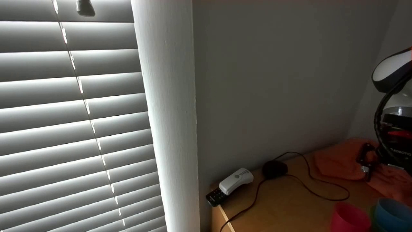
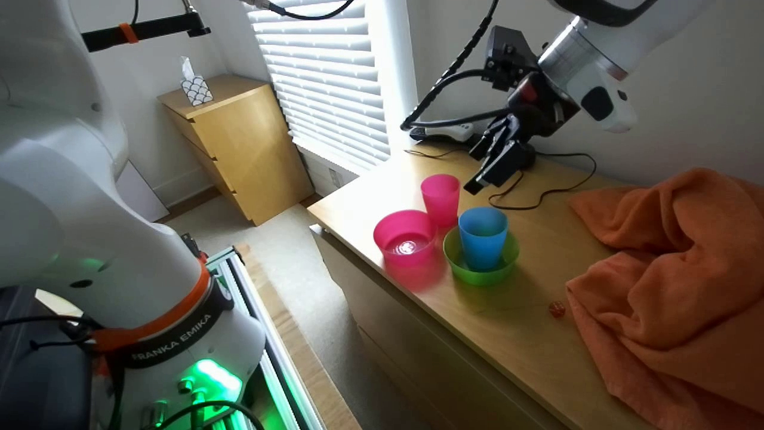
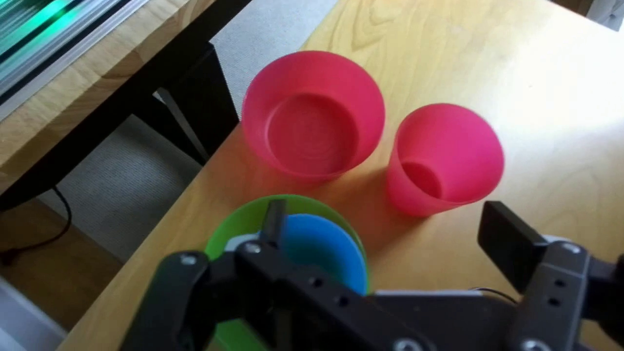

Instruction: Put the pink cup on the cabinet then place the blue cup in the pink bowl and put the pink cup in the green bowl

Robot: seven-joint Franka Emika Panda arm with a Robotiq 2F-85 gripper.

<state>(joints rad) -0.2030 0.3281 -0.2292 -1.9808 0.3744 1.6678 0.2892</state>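
Note:
The pink cup (image 2: 441,197) stands upright on the wooden cabinet top (image 2: 358,200), beside the pink bowl (image 2: 397,239). The blue cup (image 2: 483,239) stands inside the green bowl (image 2: 456,263). The wrist view shows the pink cup (image 3: 453,151), the empty pink bowl (image 3: 312,126), and the blue cup (image 3: 326,243) and green bowl (image 3: 239,219) partly behind a finger. My gripper (image 2: 480,167) is open and empty above the cups, its fingertips apart in the wrist view (image 3: 385,222). An exterior view cuts off the pink cup (image 1: 349,219) and blue cup (image 1: 394,216); the pink bowl is out of view there.
An orange cloth (image 2: 686,286) lies on the cabinet's right part, with a small red die (image 2: 557,309) beside it. A white device (image 1: 236,180), a black remote (image 1: 216,196) and a black cable (image 1: 309,183) lie near the wall. Another cabinet (image 2: 256,155) holds a tissue box (image 2: 197,91).

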